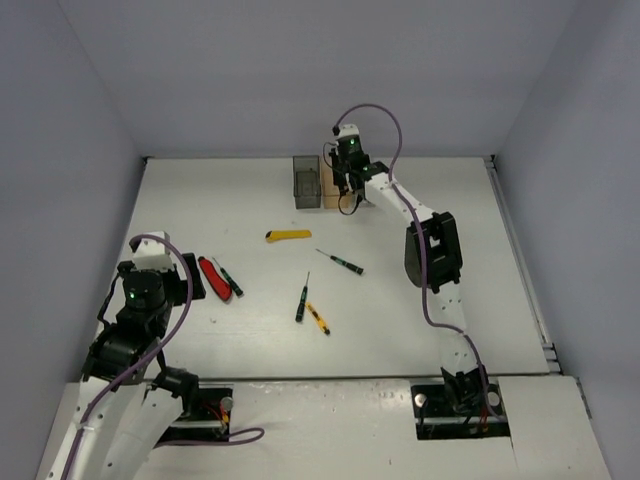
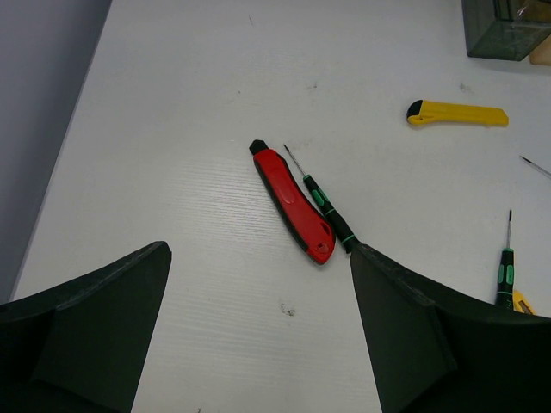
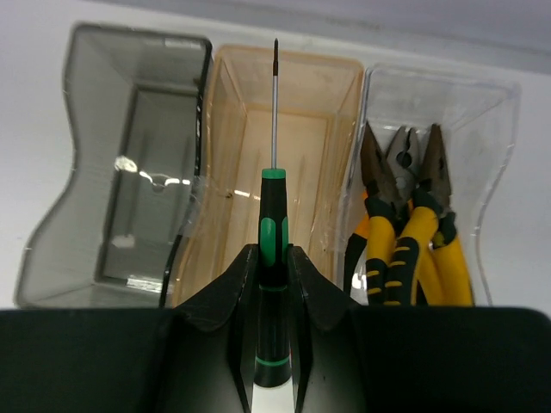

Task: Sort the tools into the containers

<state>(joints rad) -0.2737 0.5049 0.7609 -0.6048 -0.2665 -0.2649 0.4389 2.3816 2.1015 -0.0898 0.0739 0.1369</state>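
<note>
My right gripper [image 3: 274, 258] is shut on a black-green screwdriver [image 3: 274, 224] and holds it above the orange-tinted bin [image 3: 284, 95], tip pointing to the bin's far wall. The smoky grey bin [image 3: 129, 129] stands left of it and is empty. The clear bin [image 3: 448, 120] on the right holds yellow-handled pliers [image 3: 413, 224]. From above, the right gripper [image 1: 345, 185] hangs over the bins [image 1: 306, 182]. My left gripper [image 2: 258, 327] is open and empty, near a red-handled cutter [image 2: 293, 202] with a black-green screwdriver [image 2: 325, 206] beside it.
On the table lie a yellow utility knife [image 1: 288, 236], a black-green screwdriver [image 1: 340, 262], another black-green screwdriver [image 1: 302, 298] and a small yellow utility knife. The red cutter [image 1: 213, 277] lies at the left. Grey walls enclose the table.
</note>
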